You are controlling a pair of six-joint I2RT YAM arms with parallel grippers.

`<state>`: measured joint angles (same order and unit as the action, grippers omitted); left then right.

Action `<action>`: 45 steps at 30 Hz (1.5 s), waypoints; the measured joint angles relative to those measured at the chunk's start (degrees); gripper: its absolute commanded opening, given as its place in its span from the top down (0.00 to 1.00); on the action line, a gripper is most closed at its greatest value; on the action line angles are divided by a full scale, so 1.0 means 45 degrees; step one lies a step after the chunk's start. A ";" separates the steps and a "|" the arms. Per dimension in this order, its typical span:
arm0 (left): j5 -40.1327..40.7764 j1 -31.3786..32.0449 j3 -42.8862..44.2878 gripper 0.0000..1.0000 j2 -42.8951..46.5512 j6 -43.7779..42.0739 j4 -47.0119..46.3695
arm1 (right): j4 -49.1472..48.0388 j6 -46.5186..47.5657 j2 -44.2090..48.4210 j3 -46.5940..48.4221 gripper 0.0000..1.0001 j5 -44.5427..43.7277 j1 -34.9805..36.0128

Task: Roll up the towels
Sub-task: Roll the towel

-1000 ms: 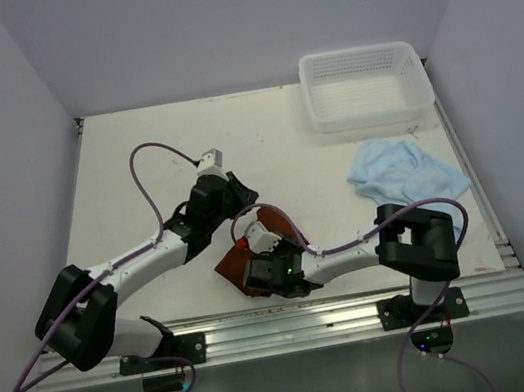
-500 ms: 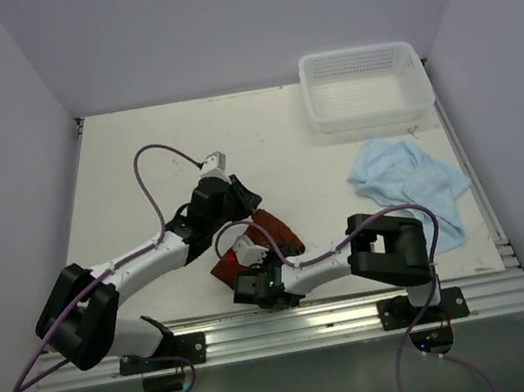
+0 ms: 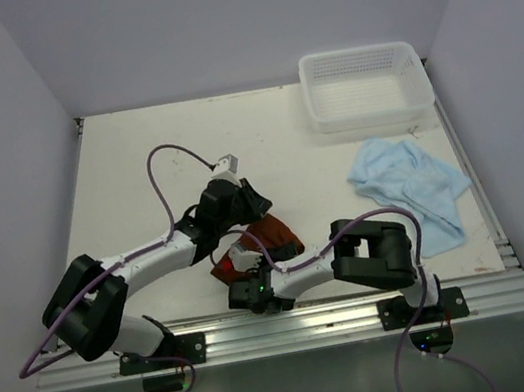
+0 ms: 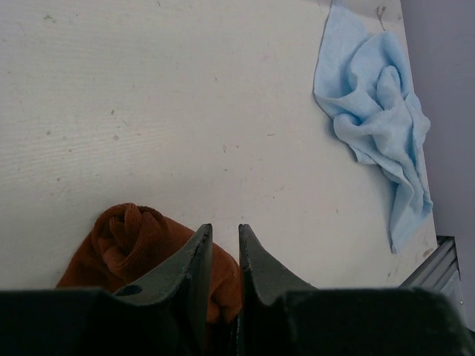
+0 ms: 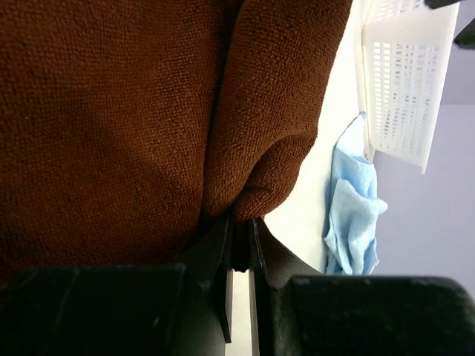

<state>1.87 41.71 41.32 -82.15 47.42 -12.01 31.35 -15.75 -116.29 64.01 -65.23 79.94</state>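
At the near edge of the table (image 3: pixel 125 169): the rust towel (image 3: pixel 274 234) lies bunched in a lump between the two arms, with both grippers at it
Right gripper (image 5: pixel 241 222): its own camera shows the fingers drawn almost together and clamped on a folded lip of the rust towel, whose pile fills most of that view; from above, the gripper sits low at the towel's near left side and the pinch is hidden under the wrist
Left gripper (image 4: pixel 223 230): its own camera shows only a narrow slit between the fingers, the tips over bare table past the towel's edge and the cloth close against their lower part; no view shows whether cloth is caught in the slit; from above, this gripper is at the towel's far side
Rust towel, left wrist view: a rumpled hump with a coiled fold left of the fingers, a detail the overhead view does not give
Light blue towel (image 3: pixel 407 185): crumpled and not rolled, well to the right of the rust one, touched by neither gripper; the left wrist view shows its creases and a long tail running toward the near edge
White mesh basket (image 3: pixel 369 114): in the far right corner, just beyond the blue towel; it shows from above and in the right wrist view, not in the left wrist view
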 measured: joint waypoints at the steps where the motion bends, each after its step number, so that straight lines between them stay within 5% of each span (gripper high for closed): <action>1: -0.0112 0.0000 0.0000 0.76 -0.0146 0.0000 -0.0126 | 0.0049 0.0019 -0.0053 0.0044 1.00 -0.0005 0.0000; 31: -0.0573 0.0019 -0.0024 0.81 -0.2720 -0.0350 -0.0913 | 0.0355 0.0709 -0.0534 0.0277 1.00 -0.0248 0.0068; 45: -0.0107 0.0073 -0.1078 0.84 -0.1987 -0.0131 -0.1185 | -0.0214 -0.0622 0.1685 -0.1078 0.85 0.1433 0.0024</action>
<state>1.39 42.04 36.47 -91.09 46.83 -17.34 30.39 -18.55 -108.71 59.16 -58.78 80.05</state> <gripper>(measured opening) 0.168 0.148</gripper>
